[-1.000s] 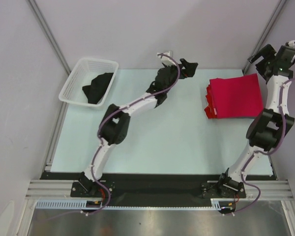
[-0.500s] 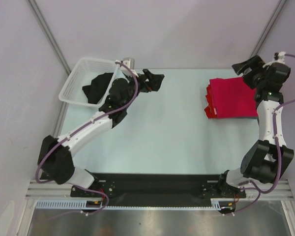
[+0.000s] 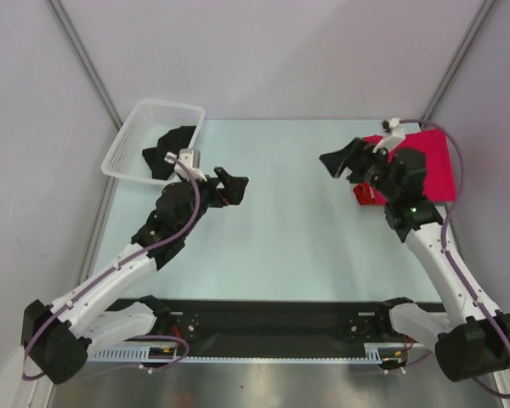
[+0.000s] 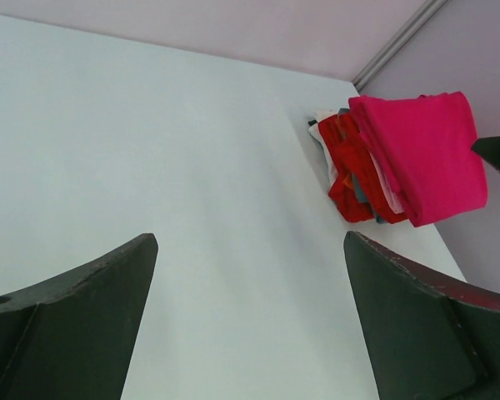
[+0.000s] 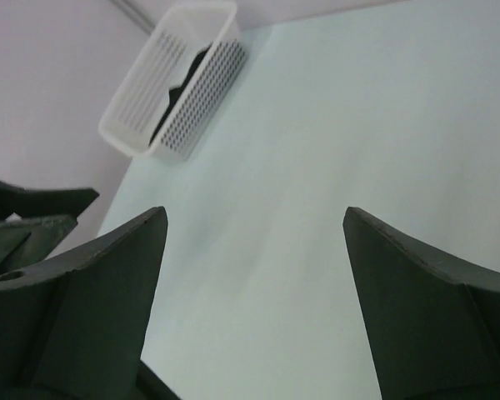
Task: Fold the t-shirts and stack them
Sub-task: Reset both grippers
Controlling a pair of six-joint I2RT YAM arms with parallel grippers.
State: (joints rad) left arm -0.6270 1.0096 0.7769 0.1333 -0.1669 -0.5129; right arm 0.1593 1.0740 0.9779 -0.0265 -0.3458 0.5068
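Observation:
A stack of folded t-shirts point(image 3: 432, 166) lies at the table's back right, a crimson-red one on top; in the left wrist view point(image 4: 425, 154) red and pale layers show beneath it. A black t-shirt point(image 3: 168, 151) lies crumpled in the white basket point(image 3: 134, 127) at the back left; it also shows in the right wrist view point(image 5: 177, 87). My left gripper point(image 3: 231, 185) is open and empty above the table's left middle. My right gripper point(image 3: 338, 161) is open and empty, just left of the stack, its arm over the stack's near left corner.
The pale table point(image 3: 280, 221) runs between the two grippers. Grey walls stand close at left, right and back. The black rail point(image 3: 272, 319) with both arm bases lies at the near edge.
Both arms have pulled back toward the near side. My left gripper moved from the table's back middle to the left middle; my right gripper swung from the back right corner to the stack's left.

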